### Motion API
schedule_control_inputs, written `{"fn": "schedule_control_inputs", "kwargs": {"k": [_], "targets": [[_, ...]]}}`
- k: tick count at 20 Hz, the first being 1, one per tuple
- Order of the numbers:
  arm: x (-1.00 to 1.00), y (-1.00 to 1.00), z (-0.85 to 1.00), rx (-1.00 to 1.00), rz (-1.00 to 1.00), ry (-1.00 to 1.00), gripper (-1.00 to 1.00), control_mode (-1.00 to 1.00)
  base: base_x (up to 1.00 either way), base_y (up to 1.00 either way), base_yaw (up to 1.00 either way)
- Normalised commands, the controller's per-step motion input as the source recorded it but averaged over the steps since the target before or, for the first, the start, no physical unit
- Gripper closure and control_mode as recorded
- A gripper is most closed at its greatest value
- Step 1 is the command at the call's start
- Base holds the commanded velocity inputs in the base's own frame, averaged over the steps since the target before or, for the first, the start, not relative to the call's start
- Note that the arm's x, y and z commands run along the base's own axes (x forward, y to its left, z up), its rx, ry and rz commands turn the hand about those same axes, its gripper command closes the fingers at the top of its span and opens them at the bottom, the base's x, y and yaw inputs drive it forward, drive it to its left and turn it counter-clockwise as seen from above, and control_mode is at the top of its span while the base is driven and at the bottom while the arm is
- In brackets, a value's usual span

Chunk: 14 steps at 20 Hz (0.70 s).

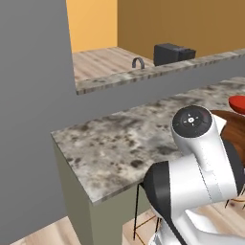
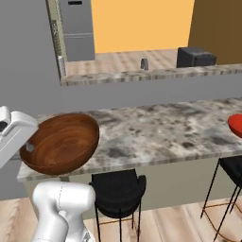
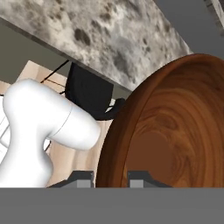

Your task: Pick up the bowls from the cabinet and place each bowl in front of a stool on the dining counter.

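Note:
The dark wood-like bowl [image 2: 61,142] hangs tilted over the left end of the dining counter [image 2: 160,132], above a black stool [image 2: 118,186]. My gripper [image 2: 29,147] is shut on its rim at the left. In the hand view the bowl [image 3: 175,127] has its rim pinched between the two fingertips [image 3: 83,177]. From the left base view, a slice of the wooden bowl [image 1: 234,131] shows behind the arm. The glossy red bowl [image 2: 236,124] rests on the counter at the far right, also seen as the red bowl [image 1: 238,103]. The cabinet is out of view.
A raised back ledge [image 2: 151,74] runs behind the counter top, with a dark box-shaped appliance [image 2: 194,56] and a small faucet [image 2: 144,64] beyond it. A second stool [image 2: 231,168] stands below the red bowl. A grey wall [image 1: 28,119] closes the left side.

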Motion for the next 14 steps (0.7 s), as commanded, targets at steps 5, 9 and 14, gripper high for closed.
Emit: {"fn": "schedule_control_inputs", "kwargs": {"k": [5, 9, 14], "targets": [[0.06, 0.0, 0.0, 0.0, 0.0, 0.01, 1.0, -1.0, 0.31, 0.0, 0.0], [0.58, 0.0, 0.0, 0.01, 0.0, 0.03, 1.0, -1.0, 0.0, 0.0, 0.0], [0.96, 0.0, -0.06, 0.16, 0.09, 0.01, 1.0, -1.0, 0.0, 0.0, 0.0]]}}
